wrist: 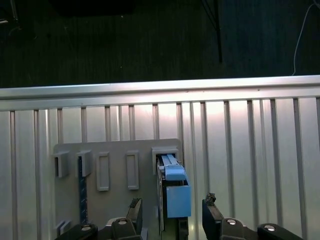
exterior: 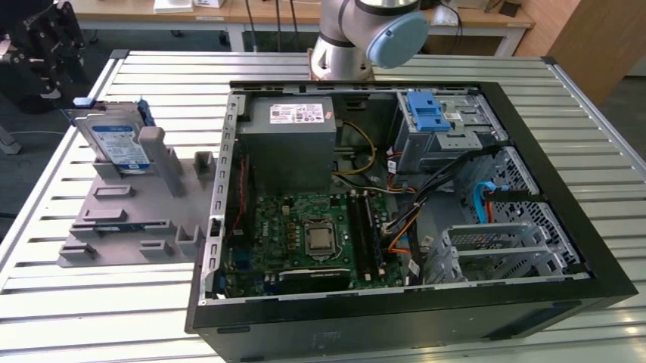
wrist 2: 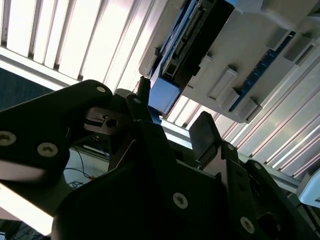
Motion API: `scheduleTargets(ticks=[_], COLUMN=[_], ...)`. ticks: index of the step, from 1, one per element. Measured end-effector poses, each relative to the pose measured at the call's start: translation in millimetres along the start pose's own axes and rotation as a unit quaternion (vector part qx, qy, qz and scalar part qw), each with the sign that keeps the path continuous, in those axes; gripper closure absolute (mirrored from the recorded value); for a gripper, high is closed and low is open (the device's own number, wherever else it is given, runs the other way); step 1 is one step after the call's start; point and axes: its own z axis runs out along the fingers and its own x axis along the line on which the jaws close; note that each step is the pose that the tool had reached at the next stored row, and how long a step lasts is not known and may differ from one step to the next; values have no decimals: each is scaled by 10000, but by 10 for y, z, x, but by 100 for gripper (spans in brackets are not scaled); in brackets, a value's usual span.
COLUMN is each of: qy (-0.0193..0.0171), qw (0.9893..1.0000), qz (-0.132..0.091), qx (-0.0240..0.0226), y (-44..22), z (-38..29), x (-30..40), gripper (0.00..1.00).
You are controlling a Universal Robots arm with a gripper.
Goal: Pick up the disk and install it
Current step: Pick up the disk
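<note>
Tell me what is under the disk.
A grey rack on the slatted table; the disk stands upright in one slot. Its lower edge is hidden inside the slot.

The disk (exterior: pixel 119 144) is silver with a white-and-blue label and a bright blue frame (wrist: pixel 177 200), set against a plain grey rack (exterior: pixel 111 206) on a table (exterior: pixel 91 310) striped with pale silver slats and dark grooves. The computer case (exterior: pixel 404 321) is black, with a green circuit board (exterior: pixel 302 231), a grey power box (exterior: pixel 293 144) bearing a white sticker, and a blue latch (exterior: pixel 429 117). The gripper (wrist: pixel 172 207) is black, the arm (exterior: pixel 338 45) silvery with a pale blue cap (exterior: pixel 395 38)
</note>
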Motion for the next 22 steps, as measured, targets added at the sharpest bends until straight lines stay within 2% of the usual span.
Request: scheduleTargets(ticks=[7,13,22], qy=[0,-11,-12], qw=[10000,10000,10000], qz=[2,-4,-5], qx=[0,0,-13], y=[10,26,27], z=[114,169,298], x=[-2,-4,-15], gripper=[41,41,41])
